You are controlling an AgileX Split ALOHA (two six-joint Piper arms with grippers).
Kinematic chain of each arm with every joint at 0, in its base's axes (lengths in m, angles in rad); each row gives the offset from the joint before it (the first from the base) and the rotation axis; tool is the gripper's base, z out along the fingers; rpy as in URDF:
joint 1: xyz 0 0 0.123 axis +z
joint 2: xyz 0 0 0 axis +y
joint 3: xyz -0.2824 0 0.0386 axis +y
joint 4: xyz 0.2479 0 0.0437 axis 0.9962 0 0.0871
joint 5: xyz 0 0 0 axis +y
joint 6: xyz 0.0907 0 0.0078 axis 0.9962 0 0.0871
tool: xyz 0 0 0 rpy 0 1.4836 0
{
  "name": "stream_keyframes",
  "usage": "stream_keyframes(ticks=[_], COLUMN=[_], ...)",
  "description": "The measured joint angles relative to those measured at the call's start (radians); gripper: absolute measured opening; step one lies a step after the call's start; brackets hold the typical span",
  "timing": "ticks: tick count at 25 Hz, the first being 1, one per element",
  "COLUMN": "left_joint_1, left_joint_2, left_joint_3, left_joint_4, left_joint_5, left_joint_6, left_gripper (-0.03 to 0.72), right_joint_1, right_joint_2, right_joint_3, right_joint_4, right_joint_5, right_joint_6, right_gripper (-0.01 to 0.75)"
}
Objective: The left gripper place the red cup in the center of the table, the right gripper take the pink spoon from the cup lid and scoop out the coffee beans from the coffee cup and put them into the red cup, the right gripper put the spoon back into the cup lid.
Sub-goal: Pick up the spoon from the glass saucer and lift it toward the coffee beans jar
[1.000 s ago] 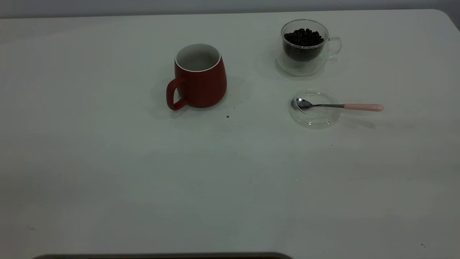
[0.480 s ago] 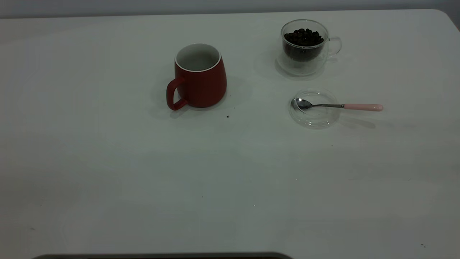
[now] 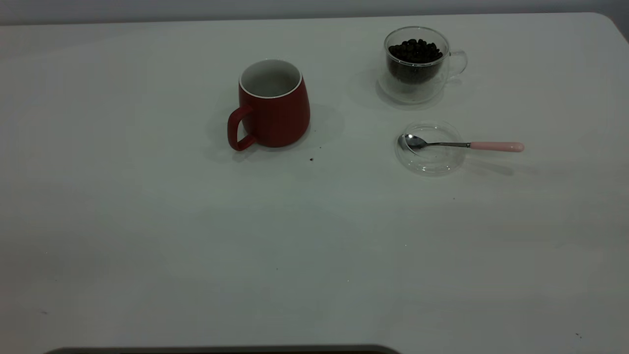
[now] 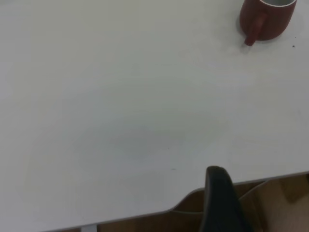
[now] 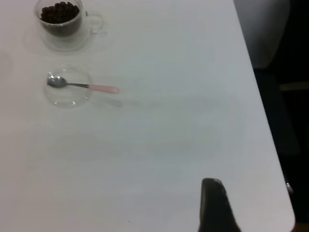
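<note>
Left side first: the left gripper [image 4: 219,200] is seen only as one dark finger at the near table edge in the left wrist view, well apart from everything; whether it's spread or closed can't be told. Nothing is held by it as far as can be seen.

The red cup [image 3: 271,104] stands upright on the table [image 3: 147,221], roughly mid-width but toward the far side, handle turned toward the left-front. Its white interior looks empty, so no beans have been transferred yet.

Further right, the coffee cup [image 3: 417,64] sits near the far right corner w/ the coffee beans [image 3: 415,50] heaped inside. Just in front of it lies the cup lid [image 3: 431,148], w/ the pink spoon [image 3: 462,145] resting across it: bowl inside the lid, handle sticking out over the rim toward the right.

The right gripper [image 5: 215,205] is likewise glimpsed as a single finger near the table's right-front edge, far from the spoon; open or closed can't be told.

Step judged in hand: the very start, cup placement by the left arm, unless the cup's spot already counts as center. Next move would need the left arm brought across to the cup, approx. at body or handle, w/ fingers wide enough to take it.
</note>
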Motion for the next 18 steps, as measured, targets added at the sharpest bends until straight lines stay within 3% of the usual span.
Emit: stream_keyframes(ticks=[4, 11, 18], left_joint_1=[0.0, 0.0, 0.0], left_joint_2=[0.0, 0.0, 0.0], left_joint_3=[0.0, 0.0, 0.0], left_joint_4=[0.0, 0.0, 0.0], left_joint_5=[0.0, 0.0, 0.0], left_joint_6=[0.0, 0.0, 0.0], left_gripper=[0.492, 0.492, 0.492], right_joint_1=[0.0, 0.0, 0.0], right_joint_2=[0.04, 0.421, 0.854], right_joint_3=[-0.022, -0.18, -0.254], right_joint_4=[0.049, 0.229, 0.529], right_joint_5=[-0.021, -0.109, -0.181], right_joint_6=[-0.039, -0.132, -0.292], right_gripper=[0.52, 0.675, 0.705])
